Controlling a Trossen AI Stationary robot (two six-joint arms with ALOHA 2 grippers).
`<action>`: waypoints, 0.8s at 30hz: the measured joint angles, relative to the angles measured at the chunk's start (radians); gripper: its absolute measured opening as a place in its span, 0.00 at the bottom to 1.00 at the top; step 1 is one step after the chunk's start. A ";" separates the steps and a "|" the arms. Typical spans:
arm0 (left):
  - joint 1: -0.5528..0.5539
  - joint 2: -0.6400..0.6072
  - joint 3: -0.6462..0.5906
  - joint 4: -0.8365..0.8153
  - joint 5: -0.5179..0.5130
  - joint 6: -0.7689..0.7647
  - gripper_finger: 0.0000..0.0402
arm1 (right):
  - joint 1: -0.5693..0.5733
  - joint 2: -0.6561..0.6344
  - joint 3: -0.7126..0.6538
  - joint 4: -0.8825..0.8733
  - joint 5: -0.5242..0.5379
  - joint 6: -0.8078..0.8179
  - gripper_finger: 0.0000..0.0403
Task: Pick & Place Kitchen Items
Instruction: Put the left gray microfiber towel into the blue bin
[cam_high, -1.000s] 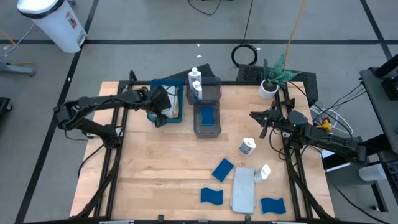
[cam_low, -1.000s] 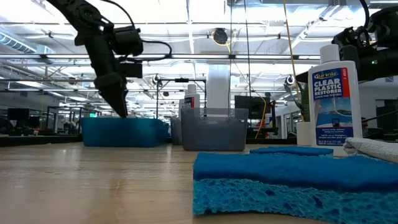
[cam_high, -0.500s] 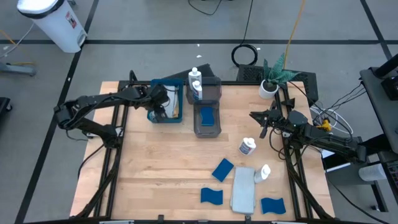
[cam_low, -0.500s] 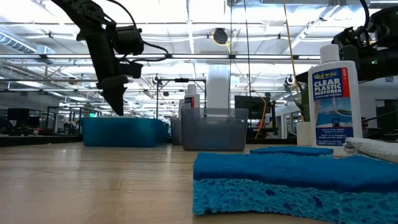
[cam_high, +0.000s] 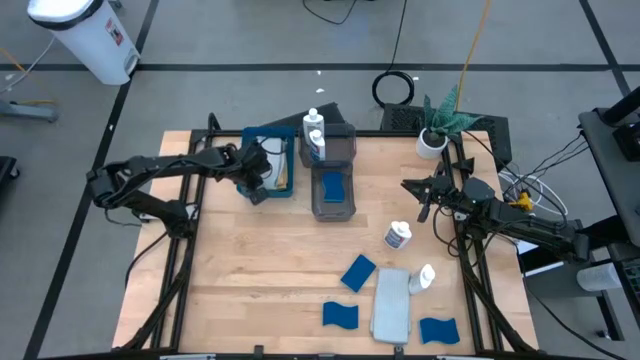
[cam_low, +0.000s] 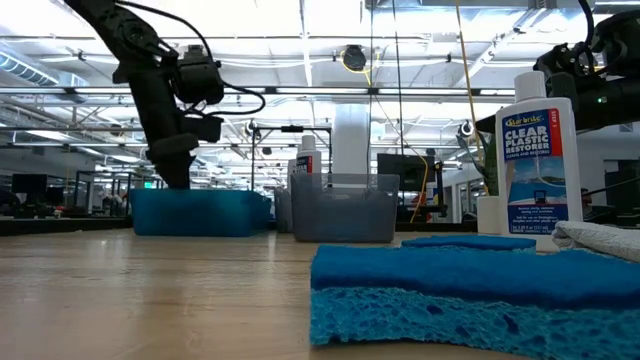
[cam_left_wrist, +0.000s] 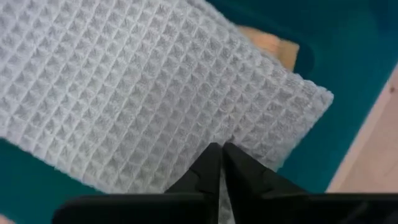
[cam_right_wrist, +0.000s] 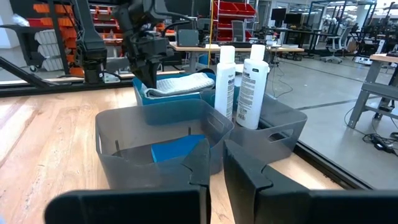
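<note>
From overhead, I see my left tool (cam_high: 256, 190) at the upper left of the counter (cam_high: 250, 280), over the near edge of the blue tray (cam_high: 285, 190), where a light grey cloth (cam_high: 273, 160) lies. Two white bottles (cam_high: 314, 135) stand in the far grey bin (cam_high: 340, 145), and a blue sponge (cam_high: 333, 186) lies in the near bin (cam_high: 332, 207). My right tool (cam_high: 423, 212) waits at the right edge, fingers together and empty. Lower in the frame lie an upright bottle (cam_high: 398, 236), three more sponges (cam_high: 357, 272), a second grey cloth (cam_high: 392, 304) and another bottle (cam_high: 425, 276) beside it. At counter level, the left tool (cam_low: 172, 170) hangs above the tray (cam_low: 195, 212) at left, a sponge (cam_low: 470, 295) fills the lower right, and a labelled bottle (cam_low: 542, 160) stands behind it. Through the left wrist camera, the tool (cam_left_wrist: 221, 155) is pinched shut, its tips against the waffle-weave cloth (cam_left_wrist: 143, 93) in the tray (cam_left_wrist: 348, 56); I cannot tell whether any fabric is caught. Through the right wrist camera, the narrow tool (cam_right_wrist: 216, 158) faces the bins (cam_right_wrist: 149, 124), with the bottles (cam_right_wrist: 239, 81) at centre and the sponge (cam_right_wrist: 177, 149) inside.
</note>
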 joint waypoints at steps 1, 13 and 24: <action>0.000 0.000 -0.008 0.019 0.000 0.002 0.06 | 0.000 0.000 0.000 0.000 0.000 0.000 0.05; -0.010 -0.027 0.048 0.032 -0.001 0.051 0.09 | 0.000 0.000 0.000 0.000 0.000 0.000 0.05; -0.043 0.048 0.049 0.068 0.069 0.029 0.09 | 0.000 0.000 0.000 0.000 0.000 0.000 0.05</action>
